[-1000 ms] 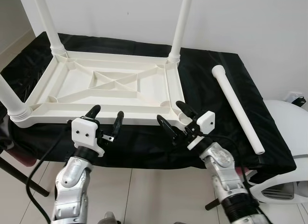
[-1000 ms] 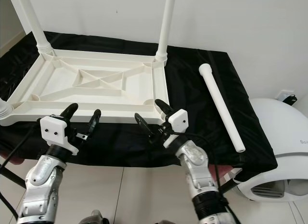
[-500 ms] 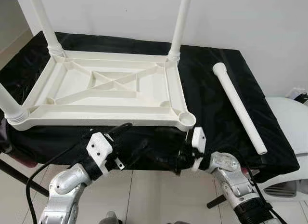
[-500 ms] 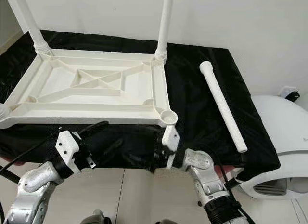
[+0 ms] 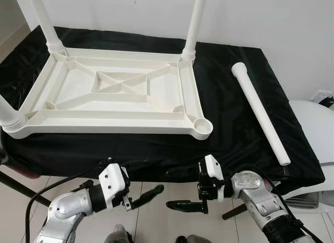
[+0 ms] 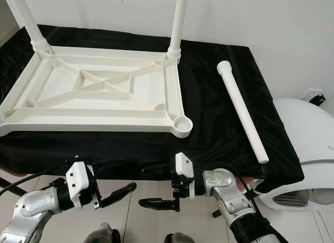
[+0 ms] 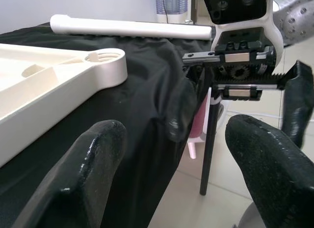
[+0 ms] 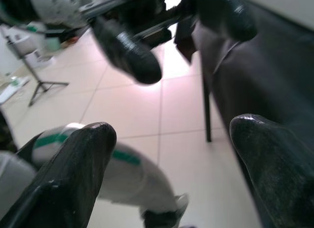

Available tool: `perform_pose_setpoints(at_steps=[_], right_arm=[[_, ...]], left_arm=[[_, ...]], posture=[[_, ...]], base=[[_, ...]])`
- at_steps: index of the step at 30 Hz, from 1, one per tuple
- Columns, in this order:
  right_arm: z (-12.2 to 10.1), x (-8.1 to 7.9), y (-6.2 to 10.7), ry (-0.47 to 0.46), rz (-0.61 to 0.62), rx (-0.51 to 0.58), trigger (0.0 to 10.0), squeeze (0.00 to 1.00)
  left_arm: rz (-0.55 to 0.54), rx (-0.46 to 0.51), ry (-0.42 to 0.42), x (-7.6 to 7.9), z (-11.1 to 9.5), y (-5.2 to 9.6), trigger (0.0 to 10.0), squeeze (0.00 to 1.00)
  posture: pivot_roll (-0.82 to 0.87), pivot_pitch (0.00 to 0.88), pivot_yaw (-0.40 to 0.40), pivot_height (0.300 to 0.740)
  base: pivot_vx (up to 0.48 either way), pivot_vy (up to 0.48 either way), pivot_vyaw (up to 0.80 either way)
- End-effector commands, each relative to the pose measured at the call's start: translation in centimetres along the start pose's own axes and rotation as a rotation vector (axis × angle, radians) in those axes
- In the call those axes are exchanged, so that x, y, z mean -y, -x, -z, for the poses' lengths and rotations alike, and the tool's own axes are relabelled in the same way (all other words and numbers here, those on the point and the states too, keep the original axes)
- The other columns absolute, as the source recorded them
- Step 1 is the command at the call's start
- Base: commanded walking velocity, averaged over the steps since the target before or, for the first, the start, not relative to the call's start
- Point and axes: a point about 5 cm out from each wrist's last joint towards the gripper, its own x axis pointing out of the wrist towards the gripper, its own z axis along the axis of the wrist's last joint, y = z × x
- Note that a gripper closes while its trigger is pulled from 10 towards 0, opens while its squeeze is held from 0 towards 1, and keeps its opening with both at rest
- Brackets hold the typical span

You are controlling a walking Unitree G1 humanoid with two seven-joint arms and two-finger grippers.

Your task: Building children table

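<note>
A white plastic table top [image 5: 120, 99] lies upside down on a black-draped surface [image 5: 229, 128]. Three white legs stand in its corners; the near right corner socket [image 5: 202, 127] holds nothing. A loose white leg [image 5: 259, 111] lies on the cloth to the right of the top, also seen in the left wrist view as the leg [image 7: 127, 27]. My left gripper [image 5: 146, 181] and right gripper [image 5: 180, 188] hang in front of the front edge, over the floor. Both are open, hold nothing, and point at each other. The left wrist view shows its own fingers [image 7: 93, 174] and the socket [image 7: 105, 59].
A white rounded appliance [image 5: 313, 128] stands on the right beside the draped surface. A dark stand leg [image 5: 15, 185] slants under the left end. Tiled floor [image 5: 172, 222] lies below the grippers, and a white wall runs behind the table.
Both grippers have dropped from the table top's front rim to just in front of the draped edge and turned inward to face each other. They stay open.
</note>
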Motion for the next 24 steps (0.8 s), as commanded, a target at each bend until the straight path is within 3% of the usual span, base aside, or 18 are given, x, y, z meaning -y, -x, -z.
perform_pose_setpoints(at_steps=[1, 5, 7, 13, 21, 24], right_arm=[[0.9, -0.4, 0.7, -0.021, -0.06, -0.06, 10.0, 0.0], [1.4, -0.5, 1.0, -0.03, -0.075, -0.089, 10.0, 0.0], [3.0, -0.5, 1.7, -0.071, -0.072, -0.153, 10.0, 0.0], [5.3, 0.0, 2.6, -0.125, 0.002, -0.242, 10.0, 0.0], [7.6, 0.7, 3.5, -0.128, 0.116, -0.373, 10.0, 0.0], [7.7, 1.0, 3.5, -0.124, 0.139, -0.382, 10.0, 0.0]], left_arm=[[0.119, -0.052, 0.005, 1.4, 1.0, 0.7, 10.0, 0.0], [0.153, -0.078, -0.014, 1.9, 1.5, 1.1, 10.0, 0.0], [0.206, -0.15, -0.015, 2.9, 3.2, 1.9, 10.0, 0.0], [0.239, -0.258, -0.028, 3.6, 6.1, 2.9, 10.0, 0.0], [0.156, -0.409, 0.095, 3.0, 10.2, 3.5, 10.0, 0.0], [0.133, -0.417, 0.101, 2.6, 10.8, 3.4, 10.0, 0.0]], posture=[[0.08, 0.13, -0.04, 0.74], [0.08, 0.132, -0.043, 0.74], [0.09, 0.127, -0.049, 0.74], [0.09, 0.128, -0.053, 0.74], [0.08, 0.128, -0.038, 0.74], [0.08, 0.128, -0.038, 0.74]], base=[[0.0, 0.0, 0.0], [0.0, 0.0, 0.0], [0.0, 0.0, 0.0], [0.0, 0.0, 0.0], [0.0, 0.0, 0.0], [0.0, 0.0, 0.0]])
